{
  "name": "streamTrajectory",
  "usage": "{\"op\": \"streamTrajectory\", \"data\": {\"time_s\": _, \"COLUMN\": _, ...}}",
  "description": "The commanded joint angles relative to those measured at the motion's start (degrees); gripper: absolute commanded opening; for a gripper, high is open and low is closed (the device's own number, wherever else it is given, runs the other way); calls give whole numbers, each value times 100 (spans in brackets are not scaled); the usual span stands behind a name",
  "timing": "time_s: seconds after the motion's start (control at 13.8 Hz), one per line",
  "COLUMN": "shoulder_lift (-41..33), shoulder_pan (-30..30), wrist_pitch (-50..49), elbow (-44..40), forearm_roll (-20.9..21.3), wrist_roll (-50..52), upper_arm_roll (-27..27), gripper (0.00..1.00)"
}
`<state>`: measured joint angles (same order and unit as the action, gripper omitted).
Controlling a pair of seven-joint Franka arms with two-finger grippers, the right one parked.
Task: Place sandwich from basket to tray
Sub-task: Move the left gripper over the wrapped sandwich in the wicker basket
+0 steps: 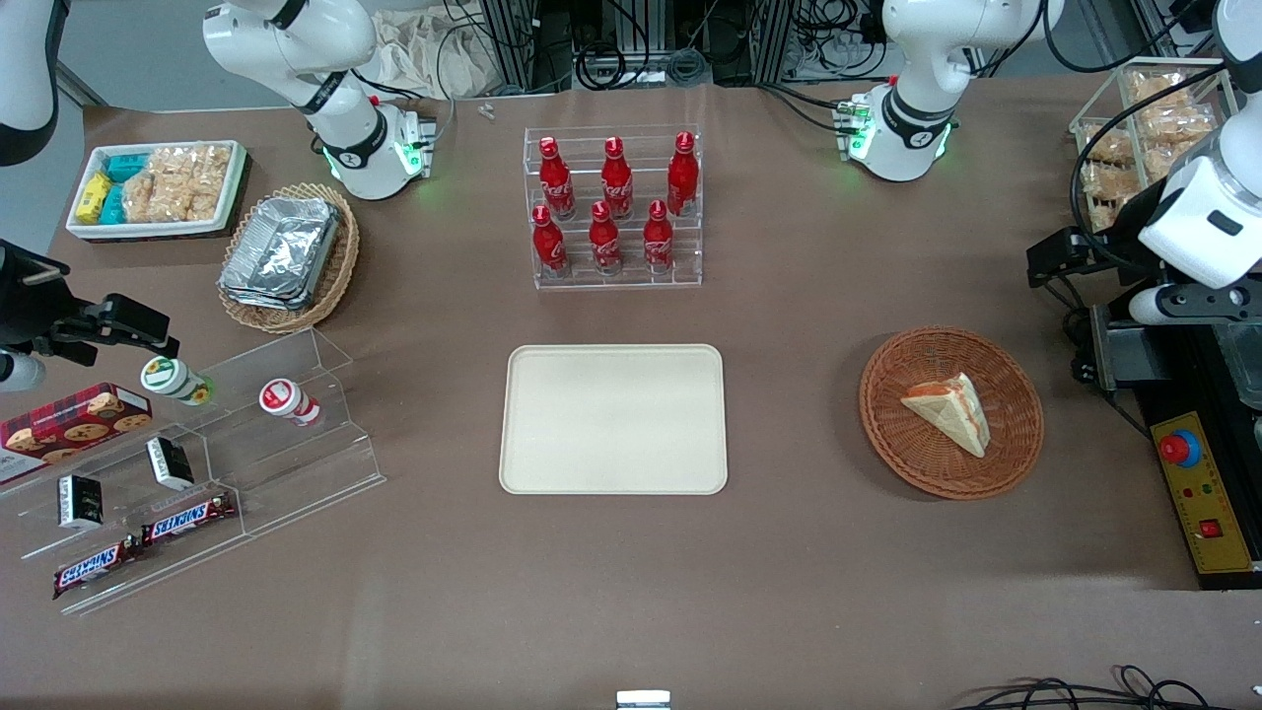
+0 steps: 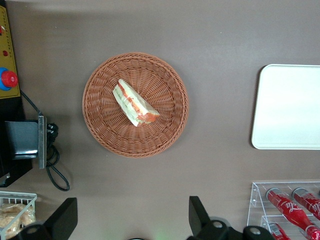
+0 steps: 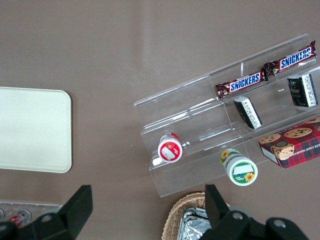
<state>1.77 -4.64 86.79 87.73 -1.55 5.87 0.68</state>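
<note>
The sandwich (image 1: 951,407), a pale bread wedge with a red-orange and green filling stripe, lies in the round reddish-brown wicker basket (image 1: 887,434). It also shows in the left wrist view (image 2: 134,104), in the basket (image 2: 100,130). The cream-beige tray (image 1: 613,418) lies flat beside the basket, toward the parked arm's end, and nothing is on it; its edge shows in the left wrist view (image 2: 287,107). My left gripper (image 1: 1057,258) hangs high above the table, apart from the basket and farther from the front camera. In the left wrist view the gripper (image 2: 131,217) is open and empty.
A clear rack of red cola bottles (image 1: 613,209) stands farther from the front camera than the tray. A control box with a red button (image 1: 1201,490) and a rack of snack bags (image 1: 1154,128) sit at the working arm's end. Acrylic shelves (image 1: 197,463) stand toward the parked arm's end.
</note>
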Motion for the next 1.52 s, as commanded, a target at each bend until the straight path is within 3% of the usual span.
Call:
{"op": "streamTrajectory", "data": {"time_s": 0.0, "shoulder_lift": 87, "shoulder_pan": -46, "wrist_pitch": -198, "elbow": -204, "forearm_roll": 198, "wrist_roll": 36, "upper_arm_roll": 11, "gripper": 100}}
{"op": "streamTrajectory", "data": {"time_s": 0.22, "shoulder_lift": 139, "shoulder_pan": -19, "wrist_pitch": -163, "elbow": -177, "forearm_roll": 207, "wrist_roll": 282, "upper_arm_roll": 2, "gripper": 100}}
{"op": "streamTrajectory", "data": {"time_s": 0.43, "shoulder_lift": 569, "shoulder_pan": -2, "wrist_pitch": 38, "elbow": -160, "forearm_roll": 137, "wrist_roll": 2087, "upper_arm_roll": -15, "gripper": 100}}
{"op": "streamTrajectory", "data": {"time_s": 0.72, "shoulder_lift": 1044, "shoulder_pan": 60, "wrist_pitch": 301, "elbow": 261, "forearm_roll": 146, "wrist_roll": 3179, "upper_arm_roll": -42, "gripper": 100}}
{"op": "streamTrajectory", "data": {"time_s": 1.01, "shoulder_lift": 957, "shoulder_pan": 104, "wrist_pitch": 2153, "elbow": 1823, "forearm_roll": 173, "wrist_roll": 3973, "upper_arm_roll": -129, "gripper": 100}}
{"op": "streamTrajectory", "data": {"time_s": 1.45, "shoulder_lift": 1010, "shoulder_pan": 122, "wrist_pitch": 4403, "elbow": 3503, "forearm_roll": 164, "wrist_roll": 4115, "upper_arm_roll": -226, "gripper": 100}}
